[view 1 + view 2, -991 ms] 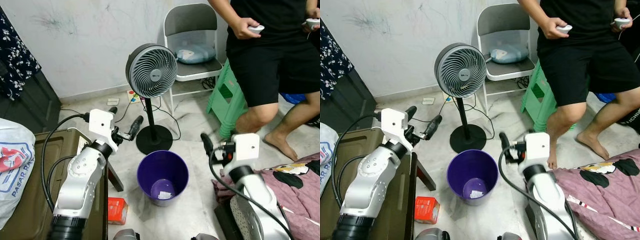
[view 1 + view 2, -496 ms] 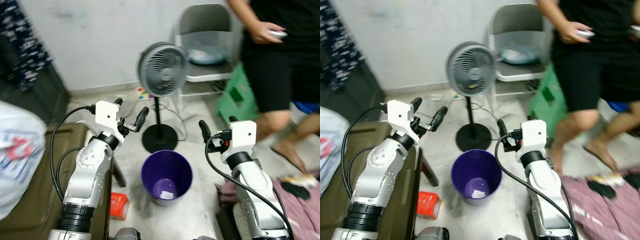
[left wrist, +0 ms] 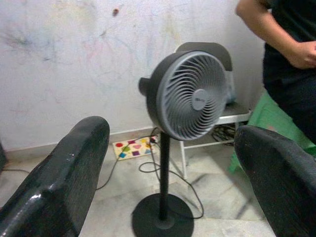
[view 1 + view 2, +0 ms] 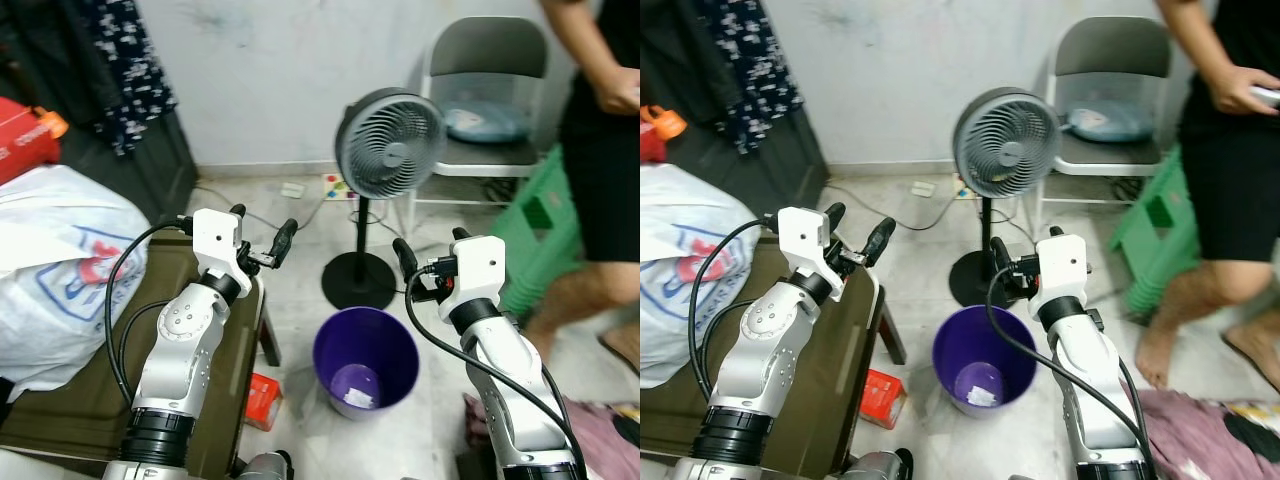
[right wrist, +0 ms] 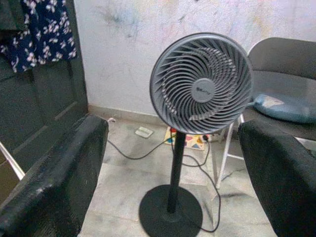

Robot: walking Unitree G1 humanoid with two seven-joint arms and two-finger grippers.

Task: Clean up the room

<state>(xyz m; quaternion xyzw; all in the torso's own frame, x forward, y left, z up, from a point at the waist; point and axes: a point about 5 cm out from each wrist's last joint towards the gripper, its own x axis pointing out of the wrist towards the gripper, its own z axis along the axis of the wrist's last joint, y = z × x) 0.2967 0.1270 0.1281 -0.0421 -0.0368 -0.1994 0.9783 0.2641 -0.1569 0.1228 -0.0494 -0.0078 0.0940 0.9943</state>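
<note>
The purple bin [image 4: 366, 359] stood on the tiled floor between your two raised arms, below and between the grippers, with a scrap of pale paper [image 4: 362, 397] lying at its bottom. Your left gripper [image 4: 262, 232] was held in the air above the edge of the brown table [image 4: 70, 410], its fingers spread wide and holding nothing. Your right gripper [image 4: 428, 258] hung at much the same height over the far right rim of the bin, its fingers also wide apart and empty. Both grippers pointed toward the grey standing fan [image 3: 190, 96], which stood just behind the bin with its round black base on the floor. A small red box [image 4: 262, 400] lay on the floor beside the table leg, left of the bin. A large white plastic bag [image 4: 62, 265] sat on the table. Behind the fan were a grey folding chair [image 4: 1110, 90] and a green stool [image 4: 1158, 235], with a person [image 4: 1230, 150] in black standing beside them.
</note>
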